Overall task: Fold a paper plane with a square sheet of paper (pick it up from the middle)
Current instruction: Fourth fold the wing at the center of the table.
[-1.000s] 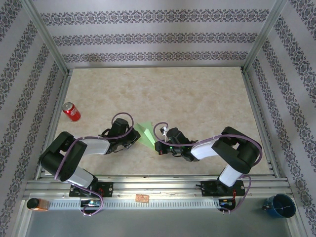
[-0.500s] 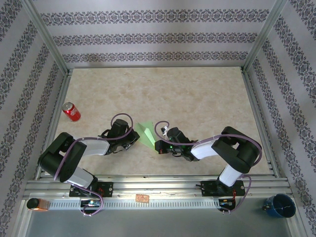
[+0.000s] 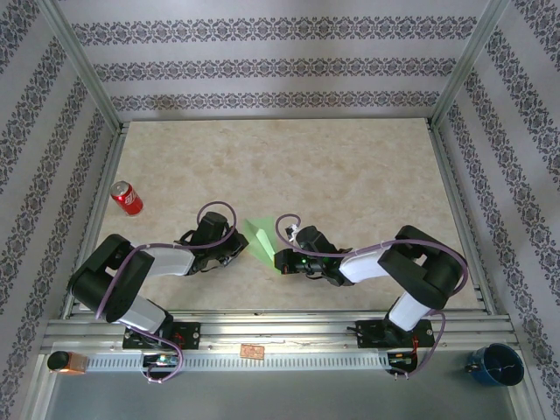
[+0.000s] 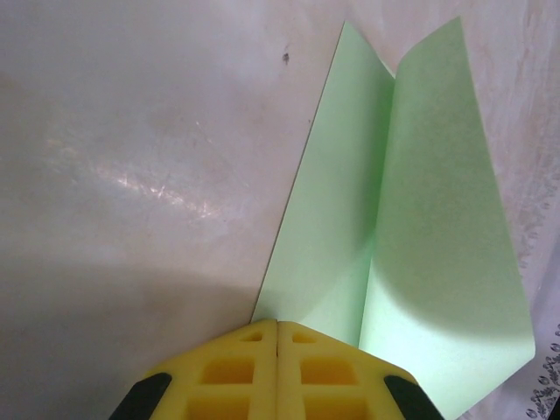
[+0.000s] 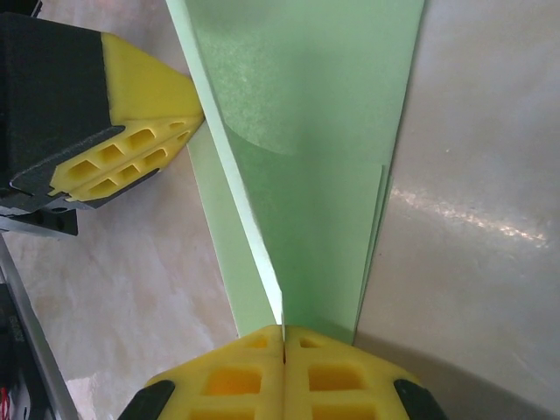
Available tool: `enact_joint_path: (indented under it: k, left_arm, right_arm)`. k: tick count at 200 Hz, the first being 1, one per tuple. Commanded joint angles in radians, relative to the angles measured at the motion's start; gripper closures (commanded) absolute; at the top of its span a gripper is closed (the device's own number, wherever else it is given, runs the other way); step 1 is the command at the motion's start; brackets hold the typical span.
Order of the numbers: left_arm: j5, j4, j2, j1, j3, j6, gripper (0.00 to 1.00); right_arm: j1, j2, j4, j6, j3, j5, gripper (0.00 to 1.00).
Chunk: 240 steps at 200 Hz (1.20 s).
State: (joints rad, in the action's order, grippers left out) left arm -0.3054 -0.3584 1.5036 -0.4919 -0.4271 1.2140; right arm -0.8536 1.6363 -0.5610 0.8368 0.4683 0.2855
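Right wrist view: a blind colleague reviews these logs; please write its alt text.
A folded sheet of light green paper runs up the frame from the closed yellow fingers of the right tool, which seem to pinch its raised crease. The left tool, also shut, sits at the paper's left edge over a pale marbled tabletop.

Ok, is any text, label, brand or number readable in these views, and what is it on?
No text can be read.
On the red can: label too small to read.
On the small brown tag: too small to read.
On the sheet of paper: nothing printed, plain green.
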Motion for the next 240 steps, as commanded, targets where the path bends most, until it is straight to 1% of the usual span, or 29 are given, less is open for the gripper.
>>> enact_joint_path:
  k: [1,40,97,151,174,199,221,240]
  left_arm:
    - [0.030,0.048,-0.007,-0.016,0.036,0.016,0.99]
    - [0.062,0.070,-0.044,-0.032,0.056,0.033,1.00]
    - [0.105,0.080,-0.097,-0.061,0.088,0.065,1.00]
    - [0.102,0.071,-0.099,-0.062,0.080,0.061,1.00]
    - [0.116,0.130,-0.142,-0.062,0.043,0.014,0.96]
    - [0.120,0.180,-0.190,-0.062,0.001,-0.042,0.94]
    - [0.101,0.142,-0.211,-0.062,-0.002,-0.099,0.93]
    - [0.037,0.067,-0.191,-0.062,-0.008,-0.145,0.94]
  right_arm:
    - [-0.002,-0.021,0.029,0.020,-0.015,0.012,0.97]
    - [-0.002,-0.029,0.033,0.062,-0.023,0.011,0.97]
    - [-0.004,-0.018,0.024,0.061,-0.024,0.024,0.97]
    - [-0.004,0.024,0.026,0.068,-0.009,0.048,0.97]
    - [-0.003,0.031,0.033,0.065,-0.003,0.049,0.97]
    - [-0.002,0.033,0.035,0.067,-0.003,0.045,0.98]
    - [0.001,0.033,0.032,0.073,-0.006,0.046,0.98]
    - [0.005,0.034,0.033,0.075,-0.005,0.052,0.99]
